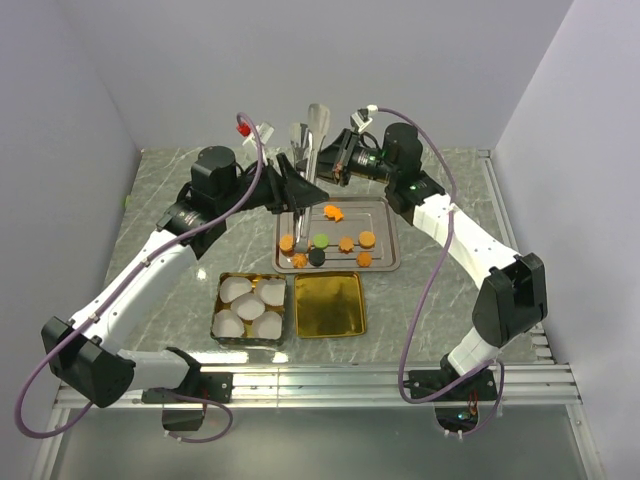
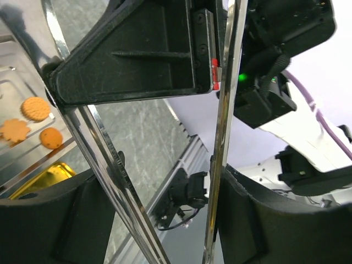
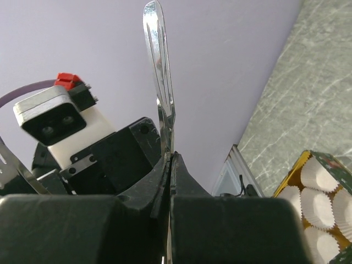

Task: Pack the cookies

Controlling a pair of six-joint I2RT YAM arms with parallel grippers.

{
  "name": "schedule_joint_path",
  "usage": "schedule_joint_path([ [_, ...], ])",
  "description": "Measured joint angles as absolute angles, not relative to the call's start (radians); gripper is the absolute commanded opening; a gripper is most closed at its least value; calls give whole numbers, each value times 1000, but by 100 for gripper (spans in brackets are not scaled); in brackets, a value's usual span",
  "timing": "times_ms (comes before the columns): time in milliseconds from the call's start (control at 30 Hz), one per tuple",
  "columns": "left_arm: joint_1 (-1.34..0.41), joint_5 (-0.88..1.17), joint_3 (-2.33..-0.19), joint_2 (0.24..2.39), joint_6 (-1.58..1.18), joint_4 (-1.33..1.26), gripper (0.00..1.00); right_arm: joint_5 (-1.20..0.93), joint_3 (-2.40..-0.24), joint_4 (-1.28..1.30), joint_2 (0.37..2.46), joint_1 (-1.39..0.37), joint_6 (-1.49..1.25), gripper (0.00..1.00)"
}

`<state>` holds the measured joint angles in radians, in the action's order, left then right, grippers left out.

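**Between both jaws: one pair of tongs (image 2: 223, 137)**

Right gripper (image 3: 170, 157) clamps tight on one arm of the tongs, likely steadying them. Left gripper (image 2: 165, 187) stands half open, bearing on both arms, seemingly to squeeze. Cookies (image 1: 367, 238) lie on the tray (image 1: 375, 215) below the jaws.

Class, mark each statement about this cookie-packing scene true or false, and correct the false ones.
1. The cookies lie on the silver tray. True.
2. The paper cups in the tin already hold cookies. False: the cups look empty.
3. The right end effector is open. False: it is shut on a metal utensil.
4. One green cookie lies on the tray. True.
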<state>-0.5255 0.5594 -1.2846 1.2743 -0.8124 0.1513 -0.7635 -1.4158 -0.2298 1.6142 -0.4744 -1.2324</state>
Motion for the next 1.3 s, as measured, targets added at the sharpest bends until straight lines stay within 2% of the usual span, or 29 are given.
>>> schedule_joint_path([
  [167,-526,530,-1287,1274,-801,192,71,-720,-1416,-178,1613,-487,-1219,0],
  [333,-529,505,-1287,1274,-801,201,68,-689,-1415,-163,1612,-493,-1224,0],
  [433,-530,493,-1287,1272,-801,203,63,-683,-1407,-176,1610,-493,-1245,0],
  [567,-530,478,-1285,1272,-805,218,45,-679,-1384,-206,1604,-495,-1274,0],
  [667,-528,461,-1283,1272,-805,236,39,-680,-1366,-239,1601,-494,-1293,0],
  [800,-528,450,-1283,1272,-806,253,38,-680,-1348,-269,1601,-495,-1301,0],
  [1000,-528,446,-1283,1271,-807,261,40,-680,-1343,-276,1601,-495,-1302,14],
  [1100,-528,447,-1283,1271,-806,261,39,-679,-1343,-272,1601,-495,-1297,29],
  [1133,-528,447,-1283,1271,-806,262,39,-679,-1343,-267,1601,-495,-1296,38],
  [1233,-528,446,-1289,1271,-805,273,40,-674,-1346,-230,1601,-495,-1269,49],
  [1300,-528,443,-1295,1271,-805,289,40,-669,-1357,-183,1601,-494,-1237,51],
])
